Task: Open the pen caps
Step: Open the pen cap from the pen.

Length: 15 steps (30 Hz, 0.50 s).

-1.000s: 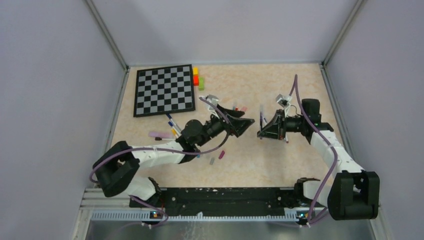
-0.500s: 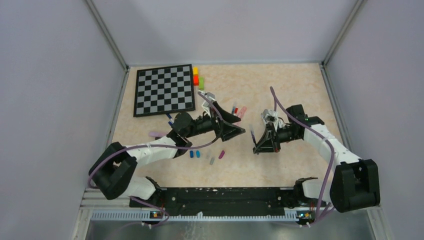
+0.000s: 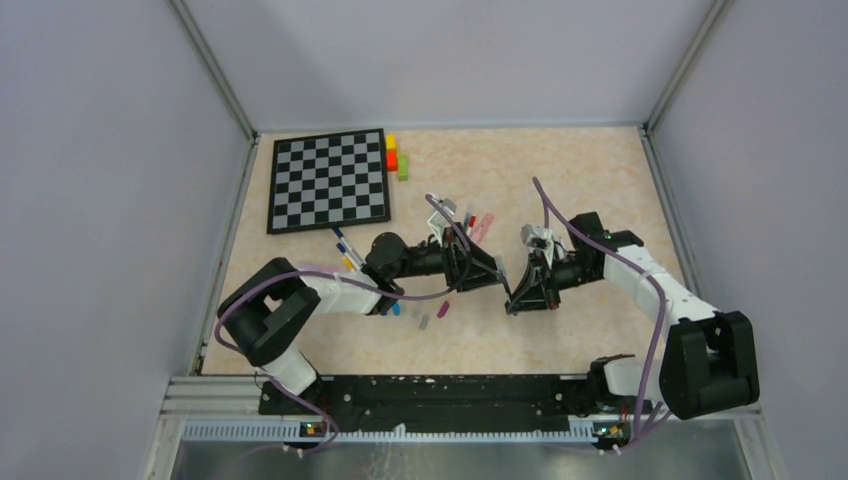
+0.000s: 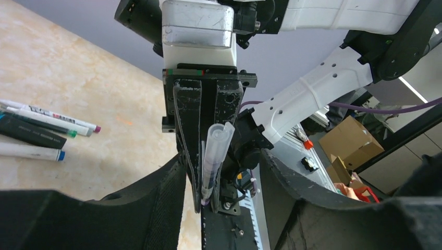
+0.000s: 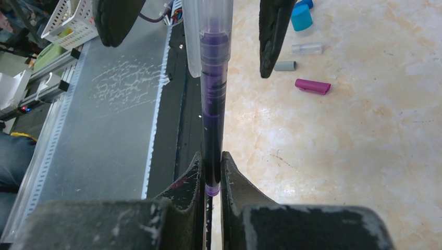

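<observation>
Purple pen (image 5: pixel 213 104) is gripped by right end effector (image 5: pixel 211 157) | long axis is aimed straight at left end effector (image 4: pixel 219 160) | clear cap (image 5: pixel 192 47) is flanked by its parted jaws, not yet pinched.

Beige marbled tabletop (image 3: pixel 560 160); plain grey walls (image 3: pixel 450 60)
</observation>
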Tool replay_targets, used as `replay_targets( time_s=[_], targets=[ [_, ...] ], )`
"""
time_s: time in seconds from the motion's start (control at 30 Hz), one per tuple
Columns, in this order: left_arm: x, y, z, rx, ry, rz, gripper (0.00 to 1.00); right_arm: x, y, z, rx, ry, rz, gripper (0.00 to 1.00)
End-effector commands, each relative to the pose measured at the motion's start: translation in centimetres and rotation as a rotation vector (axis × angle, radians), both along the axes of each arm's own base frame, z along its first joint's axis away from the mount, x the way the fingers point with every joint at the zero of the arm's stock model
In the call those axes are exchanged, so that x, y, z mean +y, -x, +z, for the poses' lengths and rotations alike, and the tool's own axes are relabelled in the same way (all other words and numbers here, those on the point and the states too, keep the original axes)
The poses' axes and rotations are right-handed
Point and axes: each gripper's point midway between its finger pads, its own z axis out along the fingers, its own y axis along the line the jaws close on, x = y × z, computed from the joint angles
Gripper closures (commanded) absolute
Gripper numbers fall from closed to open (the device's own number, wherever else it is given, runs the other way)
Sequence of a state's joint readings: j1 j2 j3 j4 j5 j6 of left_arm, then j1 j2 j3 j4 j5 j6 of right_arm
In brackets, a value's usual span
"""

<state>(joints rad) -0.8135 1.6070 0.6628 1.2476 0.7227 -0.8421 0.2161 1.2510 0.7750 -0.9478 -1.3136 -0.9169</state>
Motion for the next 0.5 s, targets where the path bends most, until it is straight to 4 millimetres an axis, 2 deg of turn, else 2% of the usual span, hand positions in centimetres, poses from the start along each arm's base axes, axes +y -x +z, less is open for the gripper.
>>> replay_targets(
  time_s=[0.0,0.1,0.33,0.43,0.47],
  targets=[
    [-0.31,0.88,3.53,-0.09,0.125,-0.048,0.46,0.69,-0.62,1.45,-0.06,-0.051,0.031,1.0],
    [-0.43,1.0,3.59,-0.091,0.132,-0.054,0.5,0.69,-0.64,1.42,-0.056,-0.051,0.03,1.0],
    [-1.0,1.53,3.75,-0.097,0.136,-0.096,0.68,0.72,-0.6,1.4,-0.052,-0.051,0.031,1.0],
    [-1.13,1.63,3.81,-0.095,0.139,-0.105,0.84,0.72,-0.61,1.36,-0.05,-0.05,0.03,1.0],
    [-1.13,1.64,3.85,-0.095,0.14,-0.106,0.94,0.73,-0.64,1.31,-0.049,-0.048,0.029,1.0]
  ],
)
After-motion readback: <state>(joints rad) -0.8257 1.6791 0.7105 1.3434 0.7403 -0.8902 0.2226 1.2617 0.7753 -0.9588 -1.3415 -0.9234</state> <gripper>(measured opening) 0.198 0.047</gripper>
